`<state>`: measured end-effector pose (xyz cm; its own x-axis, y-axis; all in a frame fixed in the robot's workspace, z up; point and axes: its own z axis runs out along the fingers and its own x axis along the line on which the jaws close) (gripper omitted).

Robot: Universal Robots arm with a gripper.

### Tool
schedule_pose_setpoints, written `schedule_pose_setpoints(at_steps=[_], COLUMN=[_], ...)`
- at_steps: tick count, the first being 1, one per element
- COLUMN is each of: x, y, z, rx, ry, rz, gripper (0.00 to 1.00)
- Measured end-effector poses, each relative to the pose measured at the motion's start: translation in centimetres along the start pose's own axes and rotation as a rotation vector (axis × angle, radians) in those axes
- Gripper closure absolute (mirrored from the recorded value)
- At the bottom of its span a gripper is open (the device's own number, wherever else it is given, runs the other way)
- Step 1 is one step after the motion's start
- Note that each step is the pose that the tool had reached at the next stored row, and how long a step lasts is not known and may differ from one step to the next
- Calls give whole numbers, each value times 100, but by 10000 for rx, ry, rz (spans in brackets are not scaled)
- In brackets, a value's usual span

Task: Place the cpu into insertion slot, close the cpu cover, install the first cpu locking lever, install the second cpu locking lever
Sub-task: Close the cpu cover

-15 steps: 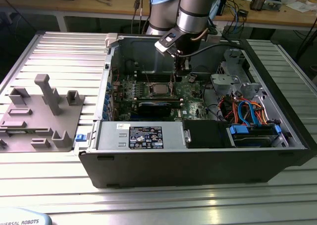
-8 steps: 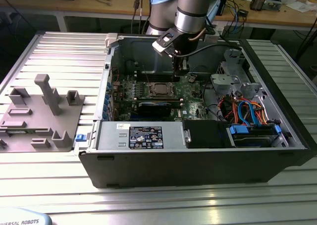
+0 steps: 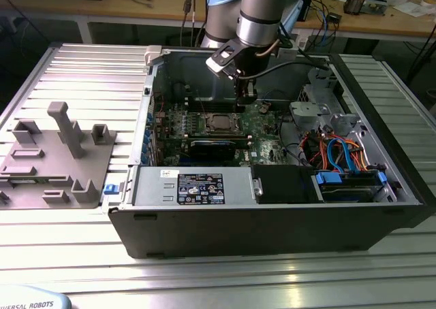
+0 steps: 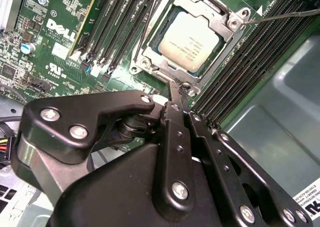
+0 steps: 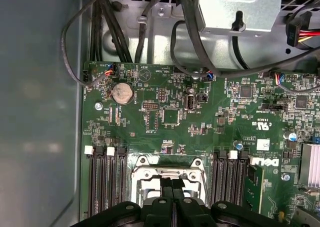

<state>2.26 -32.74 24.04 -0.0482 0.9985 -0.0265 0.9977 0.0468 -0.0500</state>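
The robot's black hand (image 4: 175,92), its two fingers pressed together, hangs low inside an open computer case (image 3: 272,220) with its tips at the near edge of the insertion slot (image 4: 145,62). Whether something thin is pinched between the fingers cannot be made out from here. Just past the tips the cpu (image 4: 190,41) already sits in the slot, a flat square with a dull silver-grey top. The cpu cover (image 4: 219,48), a thin silvery frame with a cut-out middle, appears to lie down around it. In the exterior view the socket sits just to the exterior view's left of the hand. A fine wire that is probably a locking lever (image 4: 285,14) runs off from the socket's far corner. Long black memory slots (image 4: 240,62) flank the socket on the glossy green circuit board (image 5: 130,122). The case rests on a ribbed aluminium counter (image 3: 68,71), with a grey moulded fixture (image 3: 54,152) close beside it.
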Motion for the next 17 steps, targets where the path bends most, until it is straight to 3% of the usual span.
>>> schedule_pose_setpoints(at_steps=[17], x=[3], y=[-40], z=[52], rx=[0], ry=[0], rz=[0], gripper=[89])
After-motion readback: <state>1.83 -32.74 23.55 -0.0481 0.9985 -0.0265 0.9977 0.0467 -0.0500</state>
